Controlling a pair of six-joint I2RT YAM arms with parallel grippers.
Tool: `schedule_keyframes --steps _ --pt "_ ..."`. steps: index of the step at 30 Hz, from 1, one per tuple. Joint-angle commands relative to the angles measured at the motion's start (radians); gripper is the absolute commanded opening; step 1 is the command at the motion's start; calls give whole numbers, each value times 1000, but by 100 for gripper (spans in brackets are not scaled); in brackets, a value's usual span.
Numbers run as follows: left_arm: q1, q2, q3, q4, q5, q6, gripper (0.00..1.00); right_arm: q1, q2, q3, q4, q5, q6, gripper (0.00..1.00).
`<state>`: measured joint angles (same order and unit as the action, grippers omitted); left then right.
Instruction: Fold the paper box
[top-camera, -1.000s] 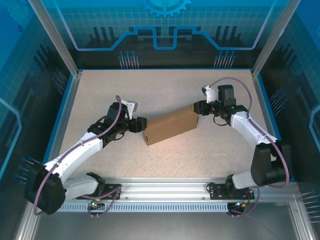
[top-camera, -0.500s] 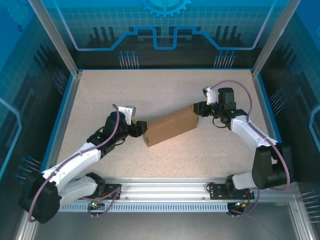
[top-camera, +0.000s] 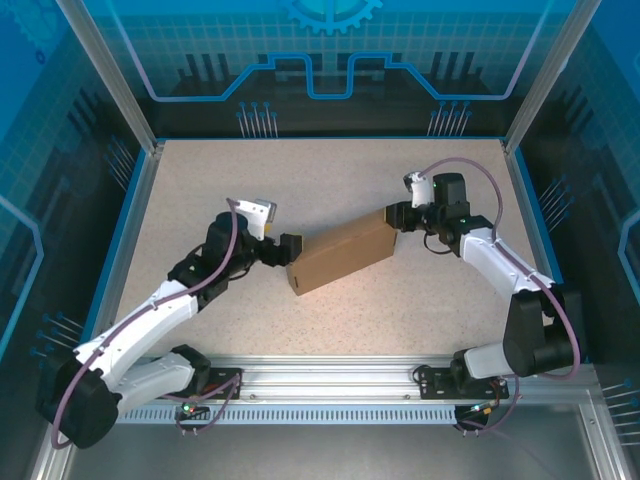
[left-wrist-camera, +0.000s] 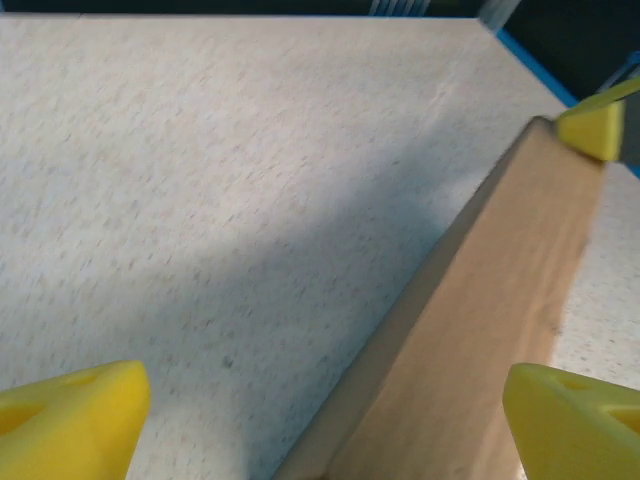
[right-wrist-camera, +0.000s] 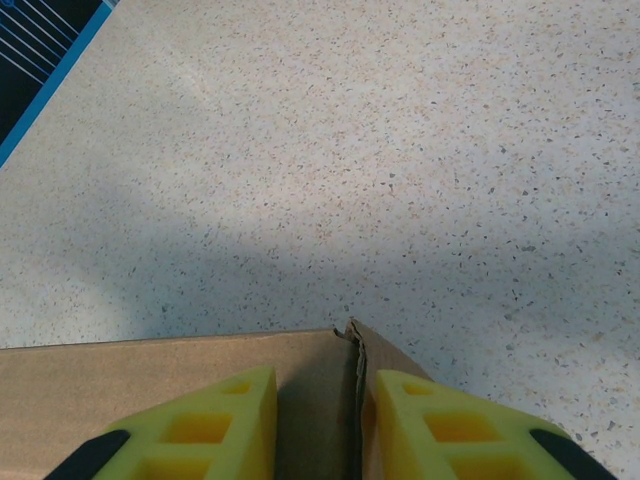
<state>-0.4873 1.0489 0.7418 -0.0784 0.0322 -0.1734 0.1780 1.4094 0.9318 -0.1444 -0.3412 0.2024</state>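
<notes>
I count one paper box (top-camera: 342, 258) on one table (top-camera: 330, 170), two arms (top-camera: 150, 315), two grippers, the left gripper (top-camera: 290, 248) at the box's left end and the right gripper (top-camera: 397, 216) at its right end, each with two yellow fingers (right-wrist-camera: 200, 420).

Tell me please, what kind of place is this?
Probably a robot work cell in a lab or demo hall: a speckled table fenced by aluminium posts and blue printed panels, with two arms bolted to a rail.
</notes>
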Motion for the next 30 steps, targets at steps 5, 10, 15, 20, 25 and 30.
schedule_keyframes --steps 5,10,15,20,25,30 --pt "-5 188 162 -18 248 221 86 17 57 -10 -190 44 -15 31" --pt "-22 286 216 -43 333 337 86 17 67 8 -199 41 -23 31" --pt "-44 397 310 -153 388 411 84 17 69 9 -195 42 -25 31" --pt "-58 464 366 -211 382 470 83 17 77 10 -191 37 -26 31" --pt "-69 501 413 -261 412 506 78 17 79 17 -194 38 -30 31" --pt "-77 554 471 -339 394 549 71 17 82 20 -192 37 -29 31"
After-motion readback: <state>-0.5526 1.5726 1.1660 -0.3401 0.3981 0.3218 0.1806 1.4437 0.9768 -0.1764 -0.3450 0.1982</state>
